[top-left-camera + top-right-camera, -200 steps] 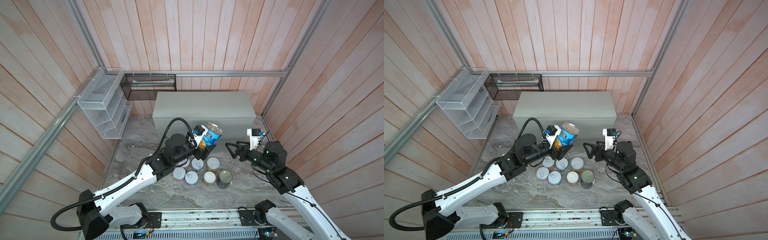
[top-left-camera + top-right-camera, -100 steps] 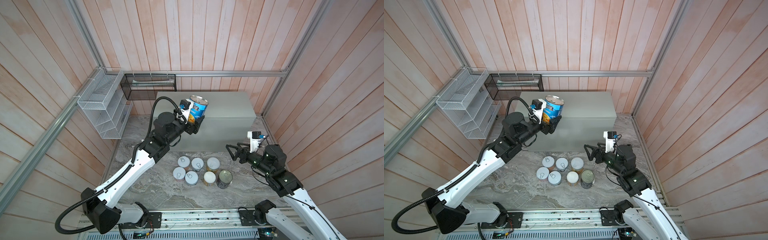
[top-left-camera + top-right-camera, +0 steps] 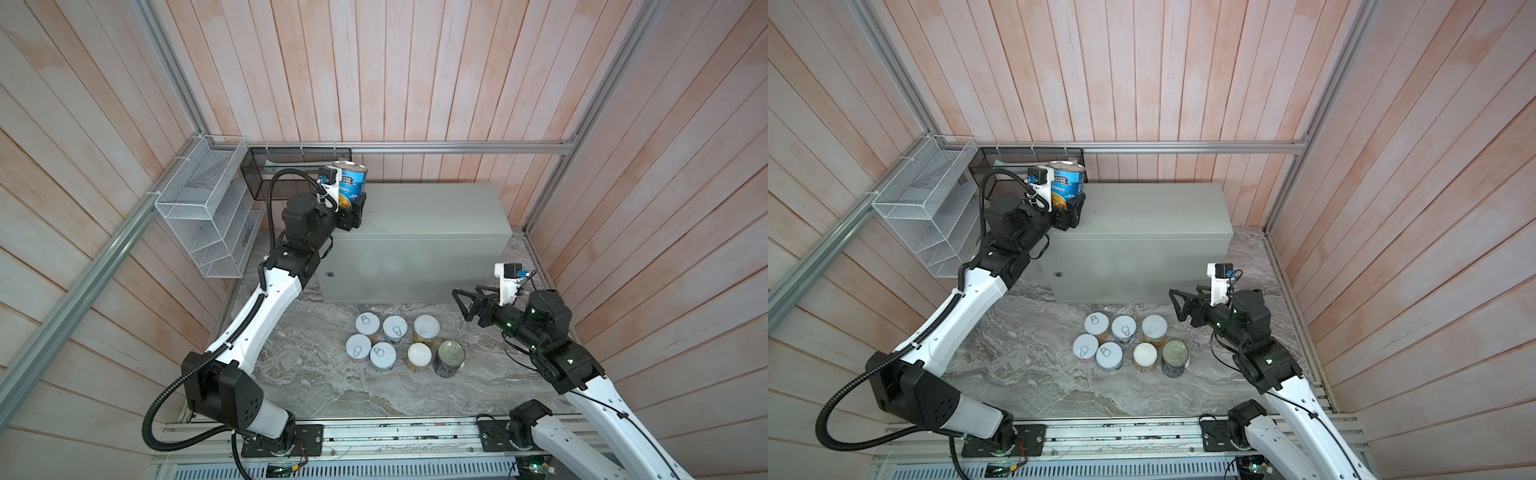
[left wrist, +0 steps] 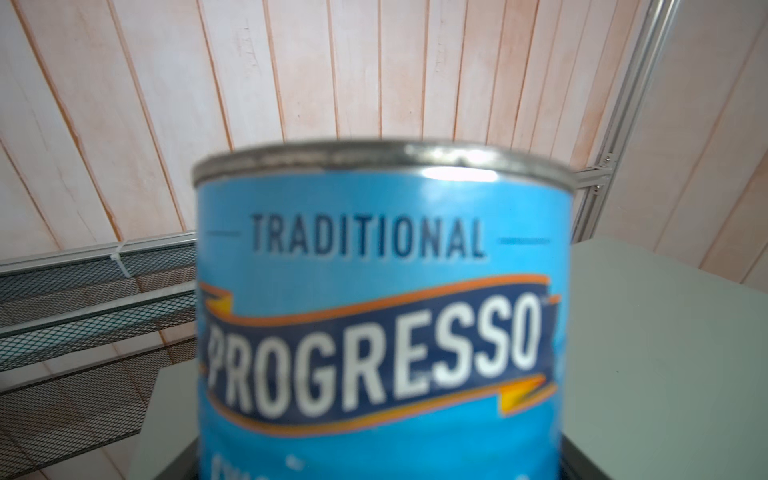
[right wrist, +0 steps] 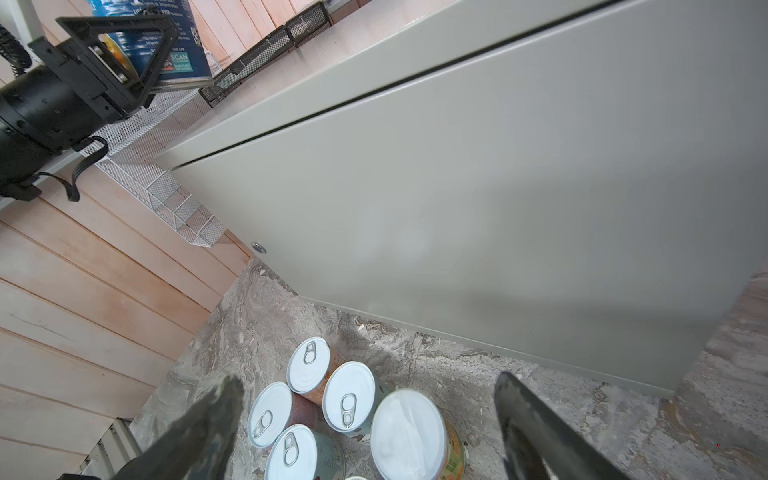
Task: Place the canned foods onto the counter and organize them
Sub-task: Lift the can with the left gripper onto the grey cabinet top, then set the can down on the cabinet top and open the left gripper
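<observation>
My left fingers (image 3: 358,212) clamp the light blue can (image 3: 352,185) low and upright over the bench's (image 3: 428,212) ten-o'clock corner, I judge for a flat landing. My right fingers (image 5: 536,432) hang apart near the seven other cans (image 3: 395,328) at its six o'clock.

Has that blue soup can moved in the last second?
Yes. The blue can rose from in front of the counter to over its back left corner.

blue can (image 4: 382,332): glossy label, metal rim | counter (image 3: 428,212): matt grey metal | walls (image 3: 415,83): wood
</observation>
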